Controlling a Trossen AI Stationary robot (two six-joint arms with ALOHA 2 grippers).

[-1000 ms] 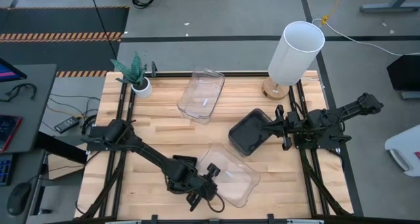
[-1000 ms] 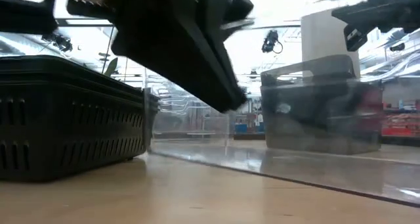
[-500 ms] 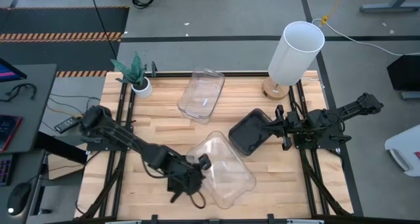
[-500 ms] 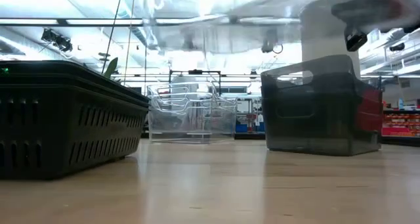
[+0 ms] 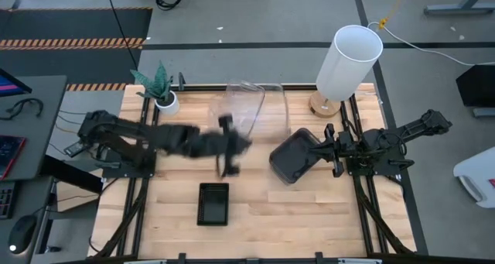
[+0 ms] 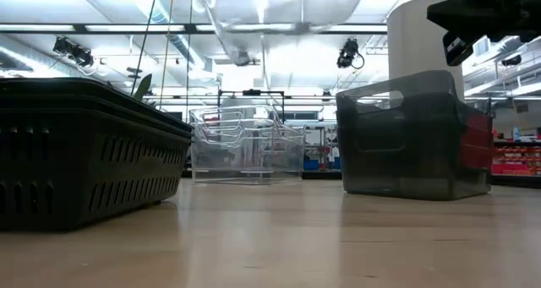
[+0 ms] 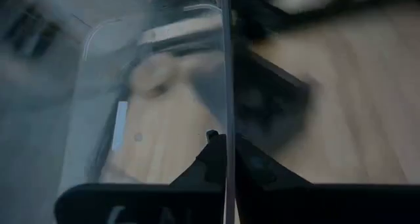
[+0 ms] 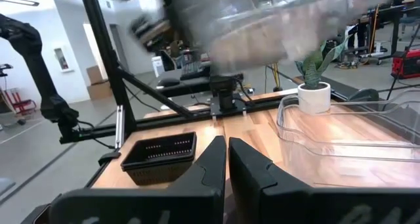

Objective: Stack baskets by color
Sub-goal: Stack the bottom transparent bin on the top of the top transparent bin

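Note:
My left gripper [image 5: 240, 144] is over the middle of the table, shut on a clear basket [image 5: 272, 113] that hangs blurred high above the wood [image 6: 279, 5]. A second clear basket [image 6: 245, 144] rests on its base at the far edge, partly under the held one. A smoky dark grey basket [image 5: 292, 157] stands at the right. My right gripper [image 5: 329, 149] hovers shut just beside and above it, touching nothing. A black mesh basket stands near the front edge. My left gripper pinches a thin wall of the clear basket [image 7: 226, 119], one finger [image 7: 211, 159] on each face, so one is inside and one outside. The wall runs edge-on between the fingers. The basket is lifted clear of the table and tipped.
A tall white lamp [image 5: 348, 61] stands at the far right and a small potted plant [image 5: 160, 90] at the far left. Black frame rails run along both sides of the table. Bare wood [image 5: 309, 217] lies at the near right.
My left gripper has risen and swung from the near edge toward the table's middle and far side, rolling as it went. The clear basket has gone with it, lifted off the wood and tipped. The black mesh basket now shows where the arm was.

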